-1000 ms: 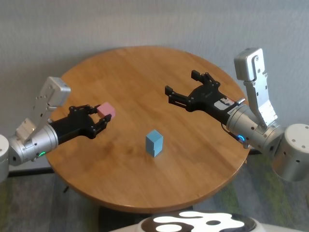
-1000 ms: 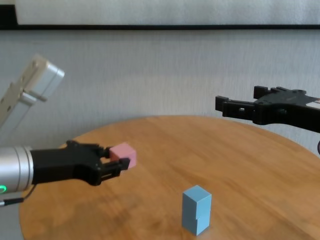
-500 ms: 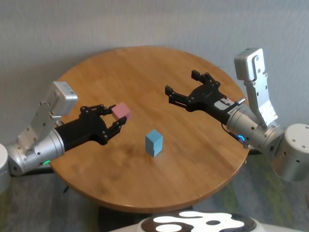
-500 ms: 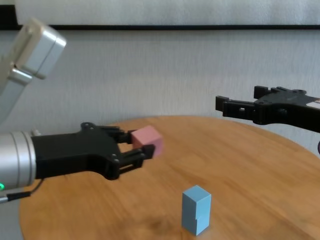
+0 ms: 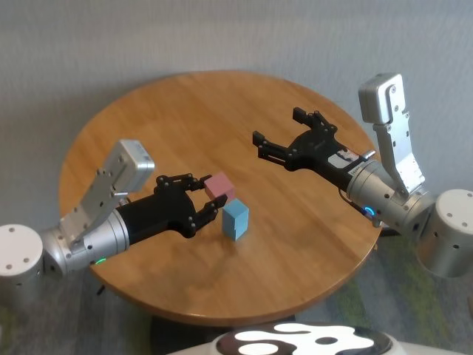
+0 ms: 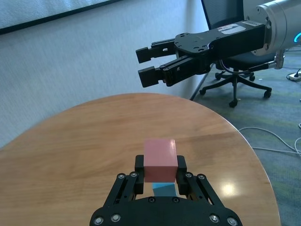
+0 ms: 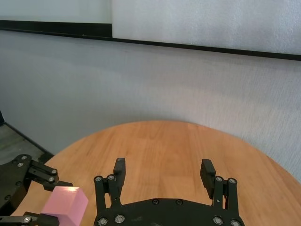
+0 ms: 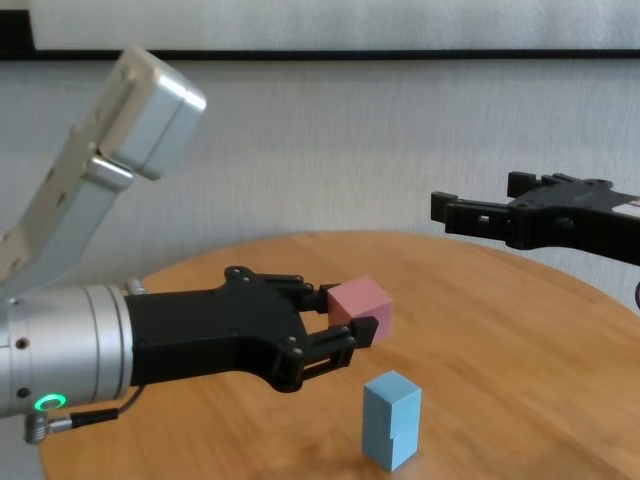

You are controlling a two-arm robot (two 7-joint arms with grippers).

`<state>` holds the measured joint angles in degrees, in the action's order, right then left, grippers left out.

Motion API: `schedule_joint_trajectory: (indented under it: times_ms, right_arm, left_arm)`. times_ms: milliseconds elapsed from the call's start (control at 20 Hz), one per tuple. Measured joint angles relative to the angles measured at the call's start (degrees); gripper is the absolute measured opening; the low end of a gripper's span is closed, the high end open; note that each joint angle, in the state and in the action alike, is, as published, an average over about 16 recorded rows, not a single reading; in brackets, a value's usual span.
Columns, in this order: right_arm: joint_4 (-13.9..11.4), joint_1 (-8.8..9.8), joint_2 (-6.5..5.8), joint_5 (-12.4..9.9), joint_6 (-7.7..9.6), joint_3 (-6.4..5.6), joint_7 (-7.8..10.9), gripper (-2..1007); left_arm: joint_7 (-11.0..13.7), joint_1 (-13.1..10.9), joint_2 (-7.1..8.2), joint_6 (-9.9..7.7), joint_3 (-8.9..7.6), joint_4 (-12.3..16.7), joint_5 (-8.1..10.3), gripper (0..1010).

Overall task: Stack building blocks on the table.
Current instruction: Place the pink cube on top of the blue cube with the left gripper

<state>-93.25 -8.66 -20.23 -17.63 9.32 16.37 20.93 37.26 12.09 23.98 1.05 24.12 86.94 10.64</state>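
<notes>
Already well into the job, the left gripper [image 5: 209,201] pinched the pink cube [image 5: 219,186] between its black fingertips [image 8: 362,329], holding it in the air above the round wooden table [image 5: 185,111] and just to the left of, and a little higher than, the light blue stack [image 5: 236,219]. From the left wrist view the pink cube [image 6: 160,159] sat squarely between the pads, with a sliver of blue [image 6: 163,189] showing directly beneath it, so the carried piece looked close to lined up over its target, though not yet touching it. That blue stack [image 8: 392,419] stood upright near the table's middle; in the chest view a seam and a slight step across its front suggested two light blue cubes already set one on the other, slightly out of line. If so, two of the three blocks were placed and only the pink one was left to go on top. What remained, by my reading, was a short travel rightward, a descent onto the upper blue face and a release, with care needed because the lower pair was not perfectly flush. Farther out, the right gripper [image 5: 282,136] hung idle over the far right part of the table, its fingers spread wide and empty, well apart from the blocks.
</notes>
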Motion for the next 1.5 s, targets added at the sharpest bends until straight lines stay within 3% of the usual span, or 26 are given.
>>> schedule_joint_trajectory:
  times_ms: [800, 1500]
  right_arm:
    - [0.0, 0.0, 0.0, 0.0, 0.0, 0.0, 0.0, 1005]
    - [0.0, 0.0, 0.0, 0.0, 0.0, 0.0, 0.0, 1005]
  left_arm:
    - [1.7, 5.7, -0.42, -3.43, 5.69, -4.6, -0.5, 400]
    - [1.2, 8.0, -1.25, -2.55, 7.17, -8.9, 1.6, 400]
